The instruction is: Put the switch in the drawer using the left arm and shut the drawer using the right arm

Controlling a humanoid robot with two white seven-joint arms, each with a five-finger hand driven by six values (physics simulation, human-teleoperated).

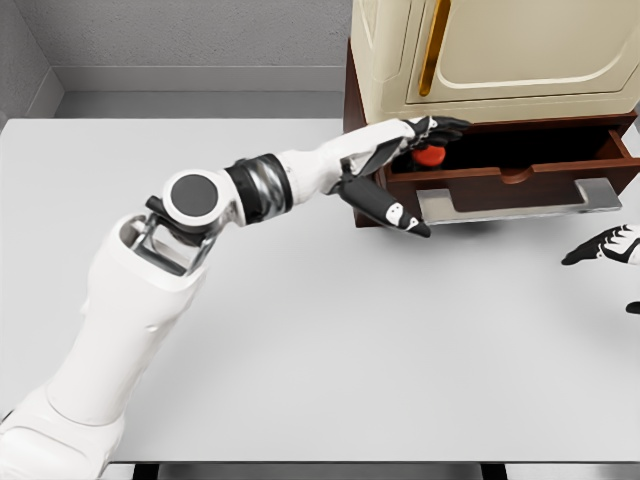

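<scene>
Status, seen from beside the table (300,330): the left hand (405,160) is reached out to the open drawer (500,180) at the cabinet (480,60) base. Fingers spread and relaxed, up over the drawer's left end, the dark-tipped thumb hanging down outside the front panel. Nothing is gripped.

Switch (430,156): small red rounded item, sitting inside the drawer at its left end, just below the fingertips. Contact w/ the hand can't be confirmed; it looks released.

Handling est.: likely light, rigid plastic, smooth, so prone to slip or roll. If re-gripping is needed, pinch across the sides w/ thumb and index; avoid the domed top. Not fragile by the look of it.

Materials: drawer is dark red-brown wood, boxy, w/ a flat grey metal bar handle (520,200) across the front. Cabinet upper is glossy cream w/ a gold strip. Table is matt white, flat.

The right hand (605,245) rests low at the right edge, fingers extended, holding nothing, near the handle's end but apart from it.

Remaining: the drawer is not yet shut. Risk: left fingers are in the closing path.
</scene>
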